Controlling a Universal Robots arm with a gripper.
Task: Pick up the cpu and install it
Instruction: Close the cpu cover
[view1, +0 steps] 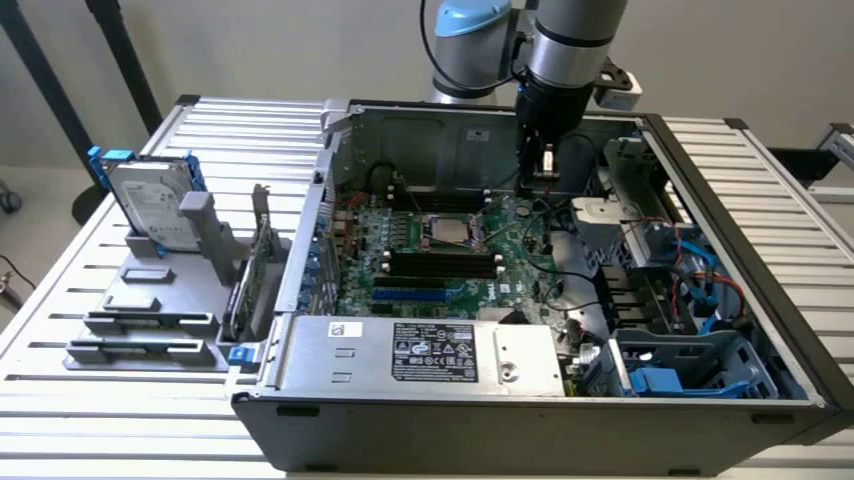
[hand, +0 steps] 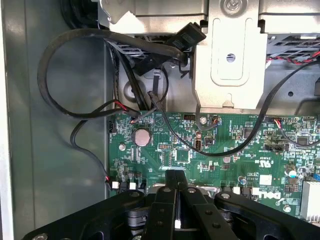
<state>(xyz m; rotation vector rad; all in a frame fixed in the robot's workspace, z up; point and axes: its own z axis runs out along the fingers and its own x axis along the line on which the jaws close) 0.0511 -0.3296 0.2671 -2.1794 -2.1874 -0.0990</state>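
The gripper was held low inside the open steel case, close to its rear wall among black cables above the green motherboard, its black fingers pressed together with nothing seen between. The cpu, flat, silver-grey and pale-rimmed, sat inside in its socket on the motherboard.

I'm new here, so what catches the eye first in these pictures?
An open computer case sits on the slatted table, green motherboard exposed. The robot arm reaches down into its far side. At the exterior view's left, a hard drive with blue rails stands in a grey holder.
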